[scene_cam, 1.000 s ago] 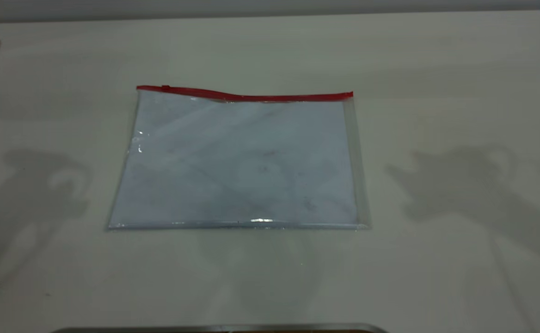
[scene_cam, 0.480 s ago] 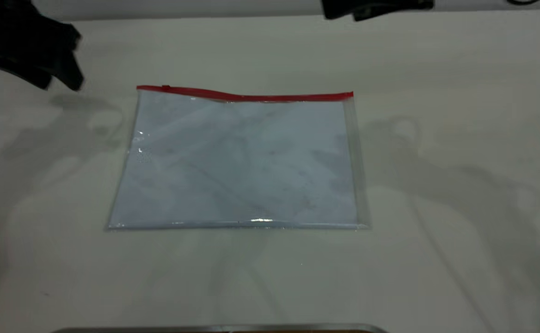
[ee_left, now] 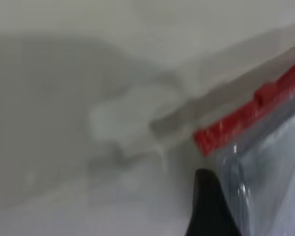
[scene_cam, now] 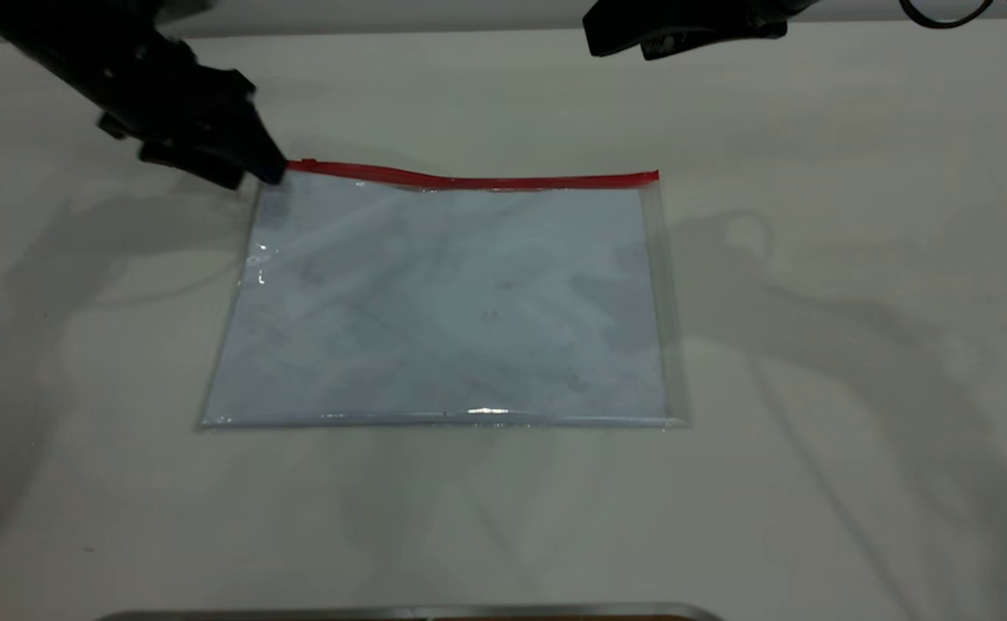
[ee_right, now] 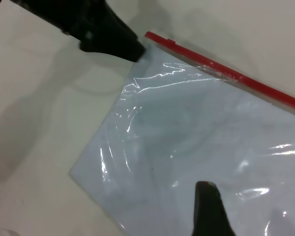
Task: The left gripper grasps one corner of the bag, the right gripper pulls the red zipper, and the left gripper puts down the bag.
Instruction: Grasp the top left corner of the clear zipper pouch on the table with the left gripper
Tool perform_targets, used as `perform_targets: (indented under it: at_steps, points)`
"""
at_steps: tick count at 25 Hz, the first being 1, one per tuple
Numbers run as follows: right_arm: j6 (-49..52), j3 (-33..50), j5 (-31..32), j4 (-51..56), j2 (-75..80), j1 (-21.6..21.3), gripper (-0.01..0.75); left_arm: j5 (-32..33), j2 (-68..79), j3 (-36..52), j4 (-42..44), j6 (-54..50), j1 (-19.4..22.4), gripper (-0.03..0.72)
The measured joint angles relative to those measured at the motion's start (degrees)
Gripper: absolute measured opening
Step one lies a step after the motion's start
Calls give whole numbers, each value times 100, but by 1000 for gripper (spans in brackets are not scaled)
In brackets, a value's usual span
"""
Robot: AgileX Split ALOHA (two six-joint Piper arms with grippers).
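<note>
Reaching for the corner of the bag point(scene_cam: 267, 183), your left gripper point(scene_cam: 249, 168) must next close there, its opening hidden, while the bag point(scene_cam: 443, 302) lies flat on the table point(scene_cam: 814, 474) and the right gripper point(scene_cam: 633, 39) hovers beyond.

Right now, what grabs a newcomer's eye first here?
The bag lies flat mid-table, its red zipper the only bright colour, along the far edge. The left claw is right at the bag's far-left corner, where the zipper ends; a grip isn't visible. The right claw hangs at the table's far edge, apart from the bag.
</note>
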Motion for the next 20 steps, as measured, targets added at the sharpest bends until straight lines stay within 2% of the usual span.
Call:
perform_targets:
  at_steps: [6,9,11,13,18,20]
  points:
    - [0,0,58,0,0,0,502,92,444,-121,-788,545,5,530]
    - [0,-5,103,0,0,0,502,168,458,-141,-861,722,5,526]
    - [0,-5,115,0,0,0,502,189,458,-141,-882,885,5,495]
    - [0,-31,115,-8,0,0,502,207,458,-141,-882,1054,0,425]
    - [-47,-444,-35,-137,105,0,456,489,347,-147,-870,1614,-6,136]
    - [-186,-766,-180,-216,255,0,438,599,231,-147,-848,1885,-42,63]
